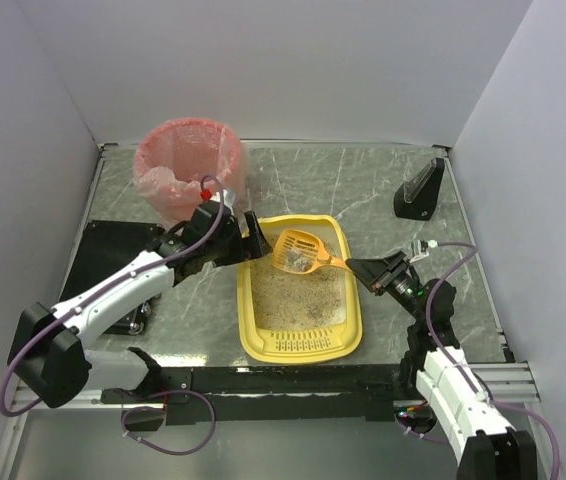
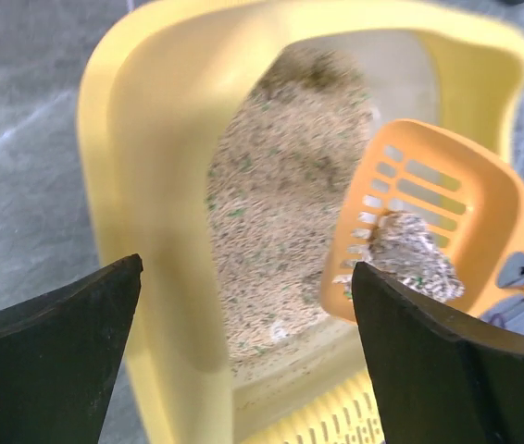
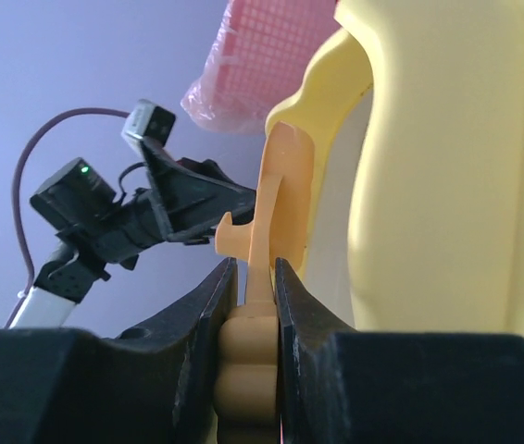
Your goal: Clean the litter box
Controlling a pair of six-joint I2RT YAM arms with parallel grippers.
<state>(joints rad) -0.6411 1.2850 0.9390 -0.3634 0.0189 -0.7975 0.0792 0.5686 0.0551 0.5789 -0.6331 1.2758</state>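
Centrally, the yellow litter box (image 1: 300, 347) lies flat on the marbled table (image 1: 383, 190) between the two arms, its slotted lip toward their bases and beige litter inside. Right gripper (image 3: 257, 277): clamped on the handle of the orange scoop (image 1: 298, 250), which hangs over the box's far half carrying a grey clump. Left gripper (image 1: 255, 243): jaws spread wide, holding nothing, at the box's far left rim. Pink-lined basket (image 1: 188, 165): behind the left gripper
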